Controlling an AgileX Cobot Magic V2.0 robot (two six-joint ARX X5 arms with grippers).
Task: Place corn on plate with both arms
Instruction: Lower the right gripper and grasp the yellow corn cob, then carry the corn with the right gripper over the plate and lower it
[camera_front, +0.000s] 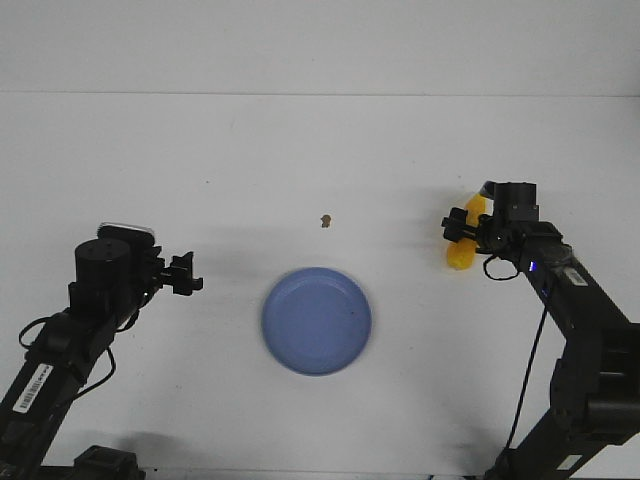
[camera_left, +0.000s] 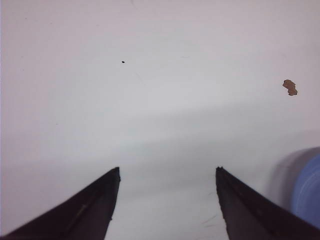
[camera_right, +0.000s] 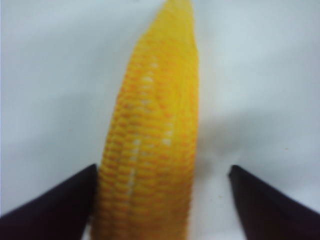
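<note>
The yellow corn (camera_front: 459, 258) lies on the white table at the right, pointed away from the plate. In the right wrist view the corn (camera_right: 150, 125) lies lengthwise between my right gripper's (camera_right: 163, 169) open jaws, against one finger and with a gap to the other. In the front view my right gripper (camera_front: 462, 228) sits over the cob's middle and hides part of it. The periwinkle-blue plate (camera_front: 285, 345) sits empty at the table's centre front. My left gripper (camera_front: 190, 275) is open and empty, left of the plate; in its own view (camera_left: 168, 170) only bare table lies between the jaws.
A small brown speck (camera_front: 326, 221) lies on the table behind the plate; it also shows in the left wrist view (camera_left: 289, 87). The plate's rim (camera_left: 309, 195) shows at that view's edge. The table's far edge (camera_front: 320, 95) meets a white wall.
</note>
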